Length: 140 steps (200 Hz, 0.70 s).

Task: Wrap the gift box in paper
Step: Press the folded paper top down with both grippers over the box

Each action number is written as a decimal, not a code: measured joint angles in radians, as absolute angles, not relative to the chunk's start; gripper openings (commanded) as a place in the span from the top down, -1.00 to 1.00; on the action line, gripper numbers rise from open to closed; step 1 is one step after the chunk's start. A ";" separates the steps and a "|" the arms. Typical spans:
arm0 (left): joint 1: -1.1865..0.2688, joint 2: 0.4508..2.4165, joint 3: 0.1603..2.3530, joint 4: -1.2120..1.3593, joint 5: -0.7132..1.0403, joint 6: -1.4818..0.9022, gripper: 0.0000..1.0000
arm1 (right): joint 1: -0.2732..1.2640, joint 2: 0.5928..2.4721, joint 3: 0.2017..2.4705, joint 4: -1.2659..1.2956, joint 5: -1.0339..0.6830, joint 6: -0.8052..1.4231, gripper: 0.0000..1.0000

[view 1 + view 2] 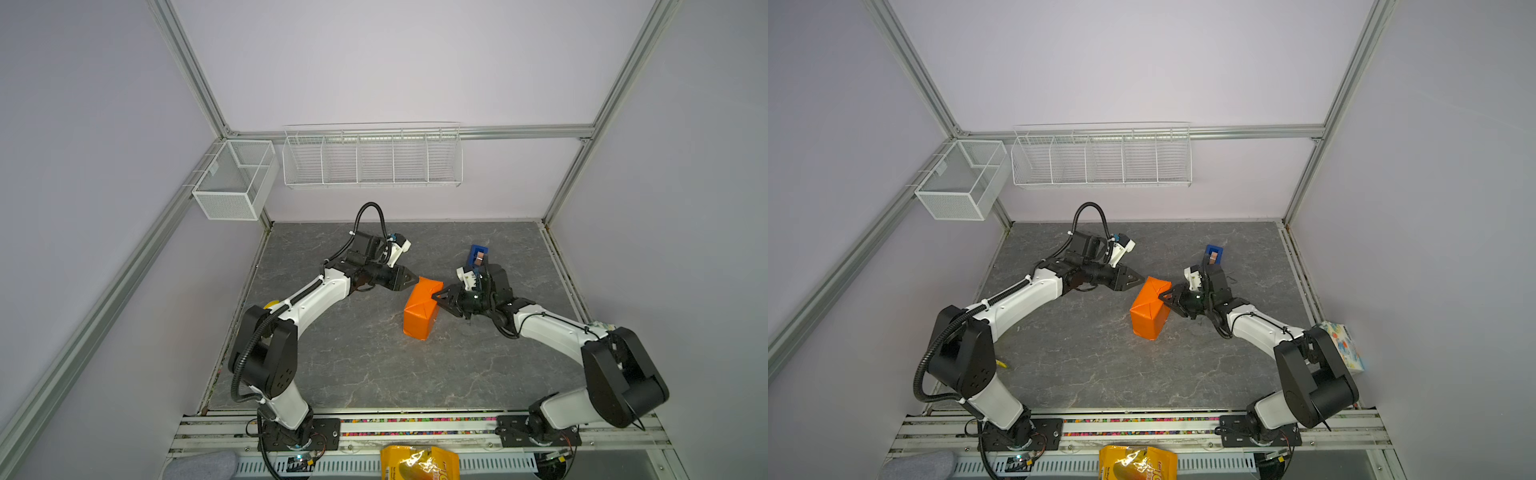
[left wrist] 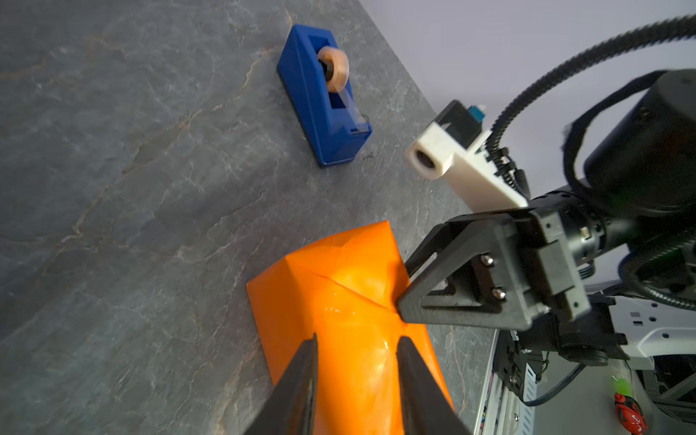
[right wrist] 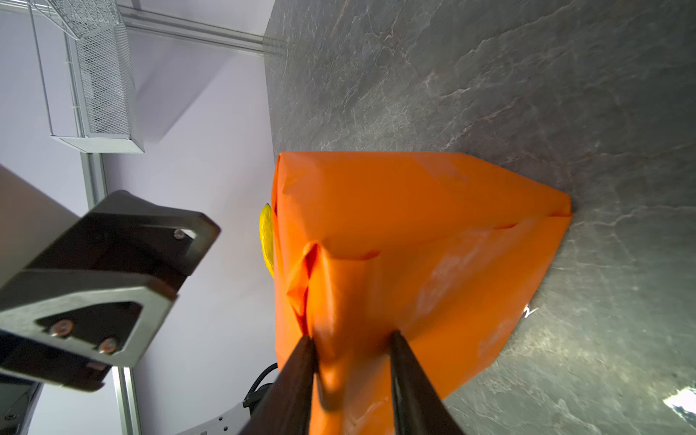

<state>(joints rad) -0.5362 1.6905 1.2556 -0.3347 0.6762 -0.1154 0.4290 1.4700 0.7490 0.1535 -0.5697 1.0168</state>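
The paper (image 1: 420, 309) is orange and folded all round a squarish package that stands tilted on end in the middle of the table. The gift box is hidden inside it. My left gripper (image 1: 415, 282) meets the package's far upper corner. In the left wrist view its fingers (image 2: 301, 376) straddle the orange wrap with a clear gap showing between them. My right gripper (image 1: 435, 298) comes in from the right at the upper edge. In the right wrist view its fingertips (image 3: 399, 350) press into a creased fold of the paper (image 3: 414, 233), closed on the package.
A blue tape dispenser (image 1: 478, 254) stands just behind the right wrist. A yellow banana (image 3: 266, 241) lies by the left wall. A yellow snack bag (image 1: 419, 461) sits beyond the front rail. A patterned box (image 1: 1343, 345) is at the right edge. Wire baskets (image 1: 372, 158) hang on the back wall.
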 measured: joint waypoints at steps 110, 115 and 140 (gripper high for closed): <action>-0.550 1.756 1.212 -0.342 0.717 -0.178 0.53 | 0.427 1.473 0.778 0.093 -0.569 0.982 0.31; -0.549 1.760 1.218 -0.348 0.722 -0.179 0.53 | 0.426 1.473 0.781 0.087 -0.569 0.980 0.31; -0.548 1.763 1.223 -0.352 0.723 -0.183 0.54 | 0.427 1.456 0.788 0.046 -0.553 0.963 0.21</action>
<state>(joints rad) -0.5480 1.7634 1.2232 -0.3523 0.7235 -0.1825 0.4271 1.4559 0.7876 0.0456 -0.5533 0.9634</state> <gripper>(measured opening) 0.238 0.363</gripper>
